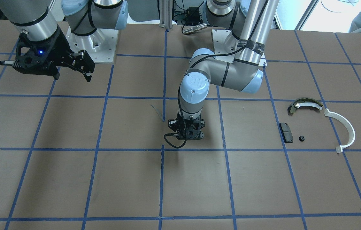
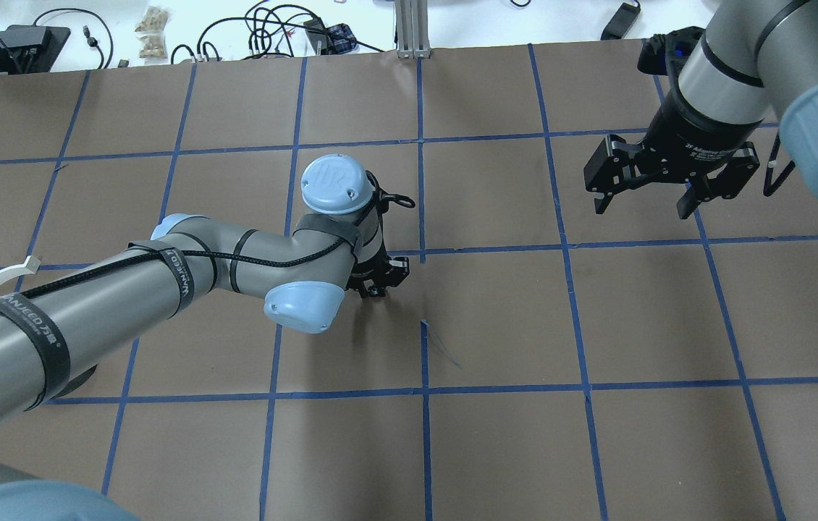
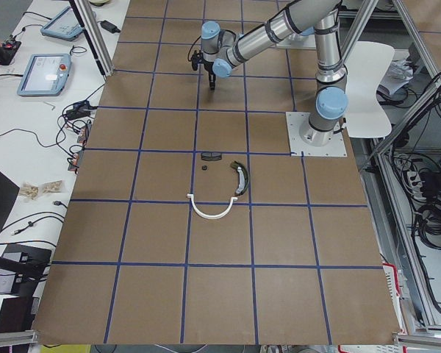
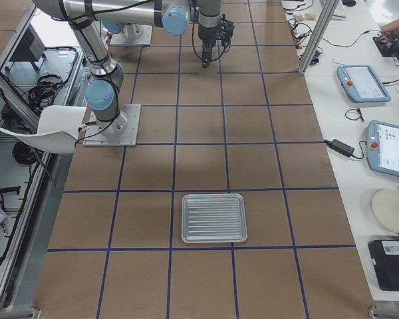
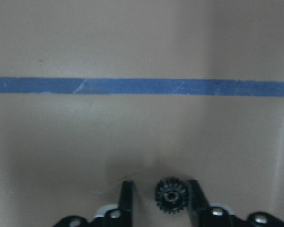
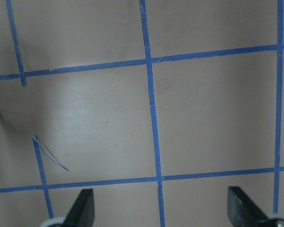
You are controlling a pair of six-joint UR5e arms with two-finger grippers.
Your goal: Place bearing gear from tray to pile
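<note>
A small black toothed bearing gear (image 5: 171, 195) lies on the brown table between the fingers of my left gripper (image 5: 160, 184), close to the right-hand finger. The jaws stand wider than the gear. That gripper (image 1: 186, 135) points straight down at the table's middle. The pile sits far off: white arc (image 1: 343, 129), olive brake shoe (image 1: 305, 105), black pad (image 1: 286, 132) and a small black part (image 1: 301, 138). The metal tray (image 4: 213, 196) looks empty. My right gripper (image 2: 642, 207) hangs open and empty above the table.
Blue tape lines grid the brown table. The arm bases (image 1: 91, 41) stand on plates at the robot side. Tablets and cables (image 4: 366, 83) lie on the white bench beyond the table edge.
</note>
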